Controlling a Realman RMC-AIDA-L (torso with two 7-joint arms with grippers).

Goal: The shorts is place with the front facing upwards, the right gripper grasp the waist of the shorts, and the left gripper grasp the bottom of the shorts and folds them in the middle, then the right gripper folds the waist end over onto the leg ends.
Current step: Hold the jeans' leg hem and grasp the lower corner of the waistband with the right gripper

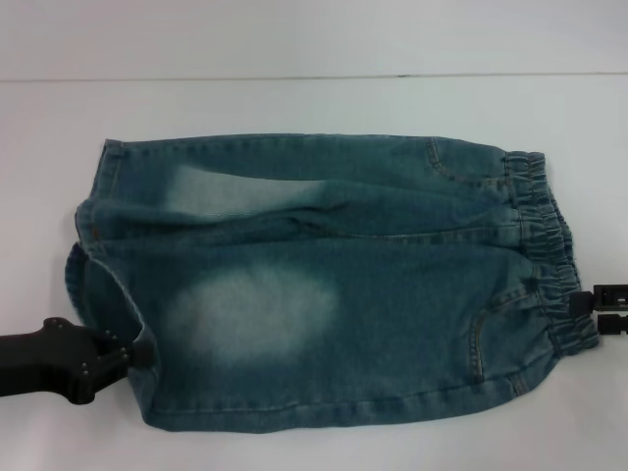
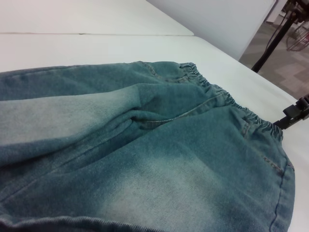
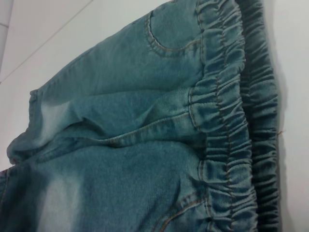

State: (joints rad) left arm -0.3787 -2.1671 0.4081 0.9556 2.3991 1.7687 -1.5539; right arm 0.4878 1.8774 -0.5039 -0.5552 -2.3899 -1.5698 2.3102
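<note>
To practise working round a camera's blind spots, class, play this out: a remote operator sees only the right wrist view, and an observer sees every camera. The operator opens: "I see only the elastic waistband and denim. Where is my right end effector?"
Observer: The right end effector is at the near end of the waistband, on the robot's right.
Operator: And the other arm?
Observer: The left end effector is at the near leg hem, at the opposite end of the shorts.
Operator: Any fold made yet?
Observer: None shows. In the head view, both legs lie side by side at full length on the white table.
</note>
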